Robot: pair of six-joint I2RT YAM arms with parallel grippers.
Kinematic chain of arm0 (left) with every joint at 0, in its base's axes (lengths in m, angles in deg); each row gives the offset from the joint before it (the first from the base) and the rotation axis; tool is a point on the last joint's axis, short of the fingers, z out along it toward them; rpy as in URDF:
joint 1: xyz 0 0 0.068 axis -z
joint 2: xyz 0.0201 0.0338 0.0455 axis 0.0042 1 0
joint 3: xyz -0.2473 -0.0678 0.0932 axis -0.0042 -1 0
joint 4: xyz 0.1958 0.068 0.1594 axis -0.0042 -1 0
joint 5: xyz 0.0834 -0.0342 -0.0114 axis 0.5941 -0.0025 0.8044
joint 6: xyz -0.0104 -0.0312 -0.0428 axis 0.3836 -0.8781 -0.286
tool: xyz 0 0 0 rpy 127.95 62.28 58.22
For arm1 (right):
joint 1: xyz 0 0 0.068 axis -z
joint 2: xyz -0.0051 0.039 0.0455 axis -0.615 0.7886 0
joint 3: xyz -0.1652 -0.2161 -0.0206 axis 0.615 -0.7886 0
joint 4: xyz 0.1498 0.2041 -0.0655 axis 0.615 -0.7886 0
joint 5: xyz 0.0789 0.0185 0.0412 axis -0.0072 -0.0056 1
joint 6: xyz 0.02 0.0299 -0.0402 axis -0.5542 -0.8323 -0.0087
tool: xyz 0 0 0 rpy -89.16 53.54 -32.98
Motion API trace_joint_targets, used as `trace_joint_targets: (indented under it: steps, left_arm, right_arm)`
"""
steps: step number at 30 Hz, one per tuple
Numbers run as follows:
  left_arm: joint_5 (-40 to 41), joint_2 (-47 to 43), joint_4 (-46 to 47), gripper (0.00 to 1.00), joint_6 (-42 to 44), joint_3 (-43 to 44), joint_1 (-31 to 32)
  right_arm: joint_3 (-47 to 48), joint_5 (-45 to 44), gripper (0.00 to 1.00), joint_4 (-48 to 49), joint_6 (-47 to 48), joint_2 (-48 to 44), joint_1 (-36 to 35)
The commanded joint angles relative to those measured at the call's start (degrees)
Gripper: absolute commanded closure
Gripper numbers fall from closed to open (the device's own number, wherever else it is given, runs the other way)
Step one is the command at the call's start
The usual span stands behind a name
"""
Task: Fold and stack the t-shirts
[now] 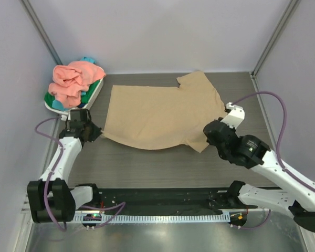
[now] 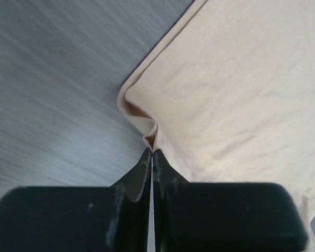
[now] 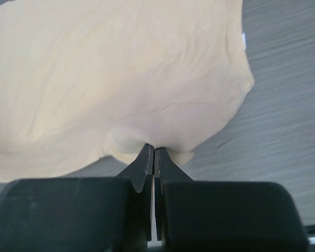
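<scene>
The left gripper (image 1: 97, 133) is pressed together on the near-left corner of the flat tan cloth t-shirt (image 1: 160, 113), which lies spread across the dark wood-grain table (image 1: 147, 168). The right gripper (image 1: 206, 140) pinches its near-right corner. At the far left, a white oval basket (image 1: 98, 93) holds a crumpled salmon pink t-shirt (image 1: 73, 79) over a green t-shirt (image 1: 53, 99) and a teal t-shirt (image 1: 88, 59). In the left wrist view, the black fingers (image 2: 139, 176) meet on a puckered hem corner. In the right wrist view, they clamp a small bunched fold of the edge.
</scene>
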Motion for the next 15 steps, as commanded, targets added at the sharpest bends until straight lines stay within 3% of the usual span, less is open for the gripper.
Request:
trace_joint_targets:
  steps: [1,2,6,15]
  left_arm:
    - [-0.8,5.8,3.0,1.00,2.5,5.6,-0.2]
    - [-2.5,7.3,3.7,1.00,2.6,6.5,-0.2]
    - [-3.3,14.7,5.0,1.00,3.2,11.9,-0.2]
    - [-3.7,26.3,5.6,1.00,4.5,19.8,-0.1]
  right_arm:
    - [2.8,1.9,0.99,8.6,14.6,4.8,7.7]
    - [2.3,7.4,0.99,12.5,16.4,5.4,12.8]
    - [2.9,14.2,0.99,17.4,22.2,10.4,20.7]
    - [7.6,19.4,0.99,21.8,27.2,20.9,28.9]
